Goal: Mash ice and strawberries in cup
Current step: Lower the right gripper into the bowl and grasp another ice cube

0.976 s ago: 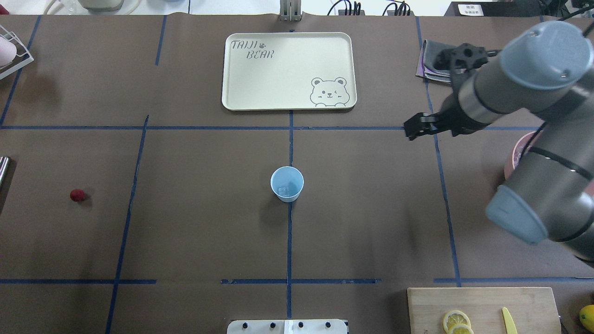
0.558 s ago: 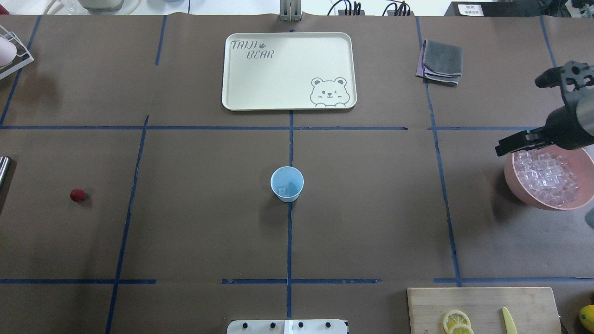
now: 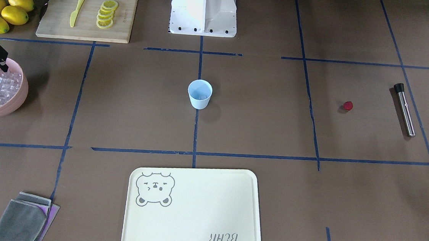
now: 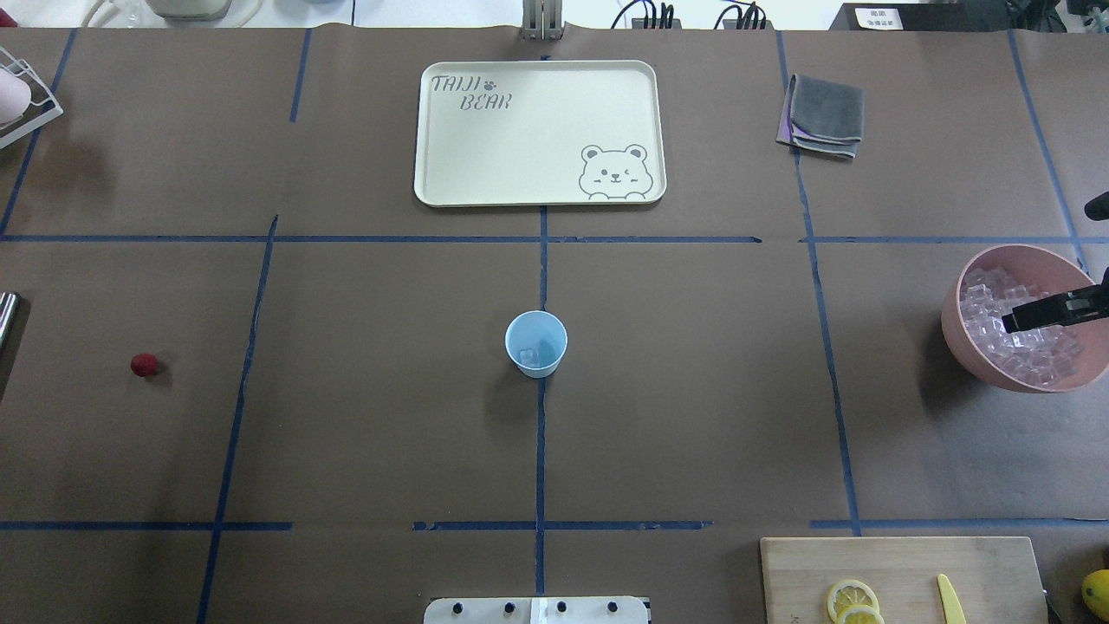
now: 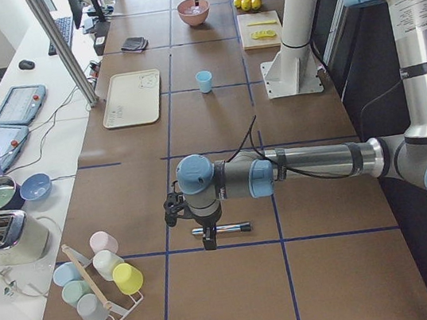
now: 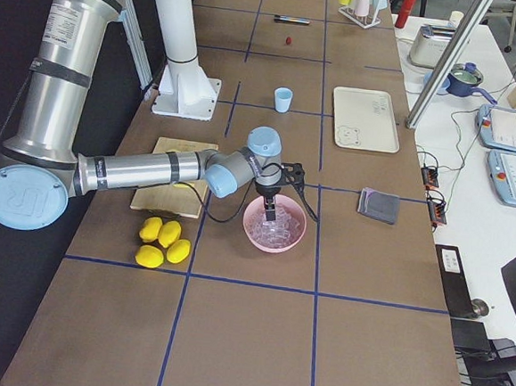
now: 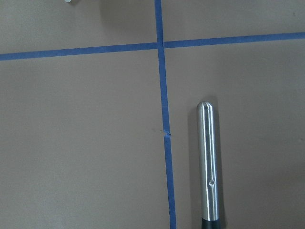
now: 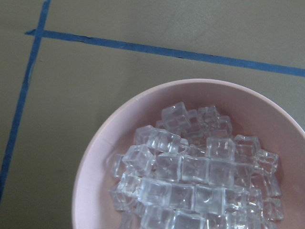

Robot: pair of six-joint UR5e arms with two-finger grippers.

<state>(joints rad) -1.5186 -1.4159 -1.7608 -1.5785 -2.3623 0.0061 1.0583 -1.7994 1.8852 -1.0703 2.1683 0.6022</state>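
The light blue cup (image 4: pixel 536 343) stands upright at the table's middle, also in the front view (image 3: pixel 199 93), with one clear ice cube (image 4: pixel 530 354) inside. Several more ice cubes (image 8: pixel 190 176) fill the pink bowl (image 4: pixel 962 347) at the right. The red strawberry (image 4: pixel 144 365) lies alone at the far left. My right gripper (image 4: pixel 1012 322) hangs over the bowl just above the ice. Its fingers show edge-on, so I cannot tell if it is open or shut. My left gripper (image 5: pixel 207 240) hovers over a steel muddler (image 7: pixel 208 167). I cannot tell its state.
A cream bear tray (image 4: pixel 539 132) lies beyond the cup. A folded grey cloth (image 4: pixel 823 113) is at the back right. A cutting board (image 4: pixel 901 576) with lemon slices and a yellow knife sits front right, with whole lemons (image 3: pixel 4 12) beside it. A rack of cups (image 5: pixel 100 286) stands far left.
My right arm has swung away from the table's middle right to the far right, and its gripper has come down over the ice in the pink bowl. The cup and strawberry have not moved.
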